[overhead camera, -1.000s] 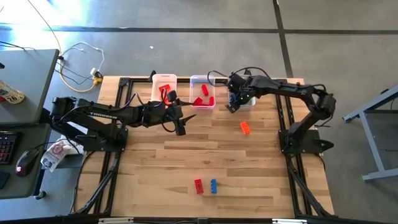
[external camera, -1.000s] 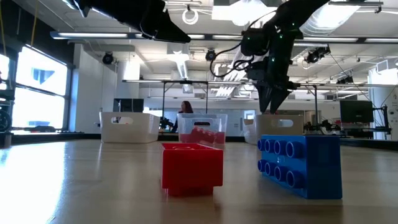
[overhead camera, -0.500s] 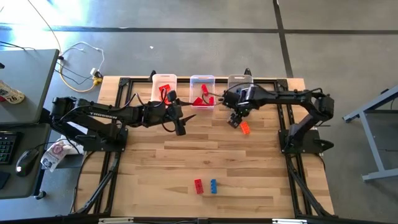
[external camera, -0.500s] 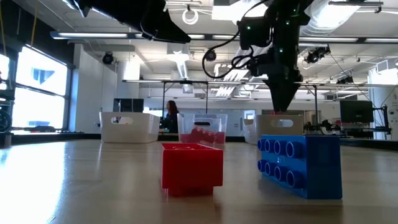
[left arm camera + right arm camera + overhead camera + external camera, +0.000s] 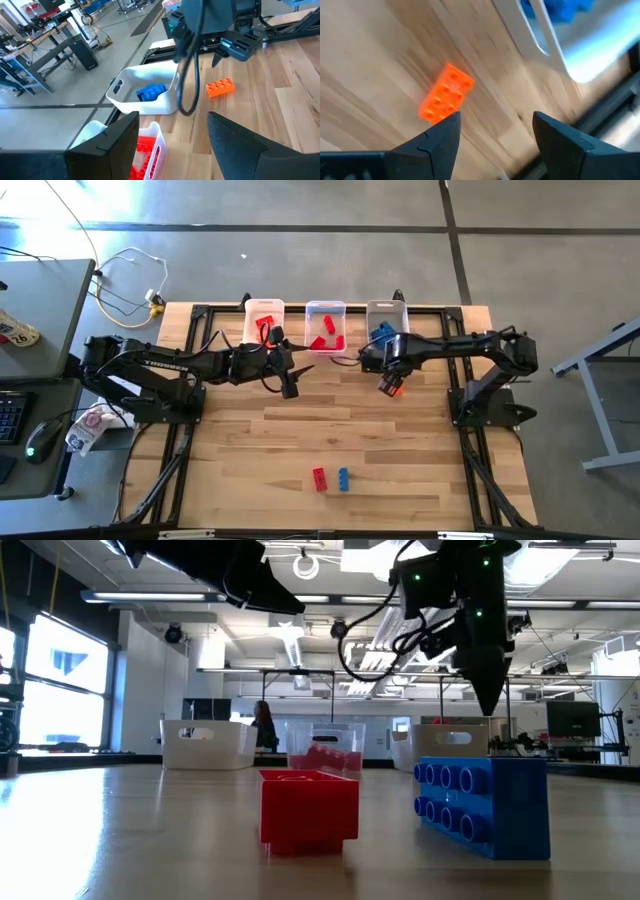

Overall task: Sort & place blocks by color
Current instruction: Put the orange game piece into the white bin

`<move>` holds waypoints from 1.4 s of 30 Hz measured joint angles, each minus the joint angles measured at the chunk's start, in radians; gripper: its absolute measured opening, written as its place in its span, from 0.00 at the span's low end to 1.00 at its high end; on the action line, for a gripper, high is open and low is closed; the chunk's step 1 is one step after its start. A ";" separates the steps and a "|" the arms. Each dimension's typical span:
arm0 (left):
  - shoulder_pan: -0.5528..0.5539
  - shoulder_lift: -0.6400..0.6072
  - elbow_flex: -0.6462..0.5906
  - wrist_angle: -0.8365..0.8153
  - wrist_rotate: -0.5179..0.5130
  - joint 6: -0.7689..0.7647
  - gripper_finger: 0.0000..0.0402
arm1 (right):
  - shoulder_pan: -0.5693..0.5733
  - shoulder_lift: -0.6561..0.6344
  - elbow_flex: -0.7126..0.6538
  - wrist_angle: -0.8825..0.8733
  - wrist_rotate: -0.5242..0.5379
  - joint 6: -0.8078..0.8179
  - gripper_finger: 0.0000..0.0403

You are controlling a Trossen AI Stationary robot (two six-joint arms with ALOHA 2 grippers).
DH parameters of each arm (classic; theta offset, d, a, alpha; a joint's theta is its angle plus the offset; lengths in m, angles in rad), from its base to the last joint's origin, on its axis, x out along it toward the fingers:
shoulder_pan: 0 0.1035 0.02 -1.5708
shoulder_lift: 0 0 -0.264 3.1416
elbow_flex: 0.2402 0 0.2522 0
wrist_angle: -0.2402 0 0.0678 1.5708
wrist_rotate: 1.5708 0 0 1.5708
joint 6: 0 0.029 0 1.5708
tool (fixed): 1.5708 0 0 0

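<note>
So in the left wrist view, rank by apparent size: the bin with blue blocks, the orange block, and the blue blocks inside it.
1. Bin, largest.
2. and 3. Blue blocks and orange block look about alike; too close to rank.

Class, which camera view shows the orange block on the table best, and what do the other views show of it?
The right wrist view: the orange block shows large and clear, studs visible, beyond the open right end effector. The left wrist view shows it small but whole. In the high view it is an orange speck under that end effector. The low view does not show it.
</note>
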 joint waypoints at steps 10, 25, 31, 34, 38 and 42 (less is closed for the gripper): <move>0.000 0.000 0.000 -0.009 0.000 0.000 0.55 | 0.077 0.000 0.000 -0.226 0.096 0.207 0.58; 0.000 0.000 0.000 -0.021 0.000 0.001 0.55 | 0.109 -0.006 -0.002 -0.321 0.164 0.303 0.58; 0.000 0.000 0.000 -0.026 0.000 0.001 0.55 | 0.106 -0.111 -0.130 -0.292 0.152 0.335 0.58; 0.000 0.000 0.000 -0.026 0.000 0.009 0.55 | 0.109 -0.195 -0.202 -0.265 0.117 0.388 0.58; 0.000 0.000 0.000 -0.021 -0.001 0.017 0.55 | 0.110 -0.312 -0.257 -0.171 0.036 0.438 0.58; 0.000 0.000 0.000 -0.019 -0.002 0.016 0.55 | 0.109 -0.408 -0.280 -0.065 0.020 0.513 0.58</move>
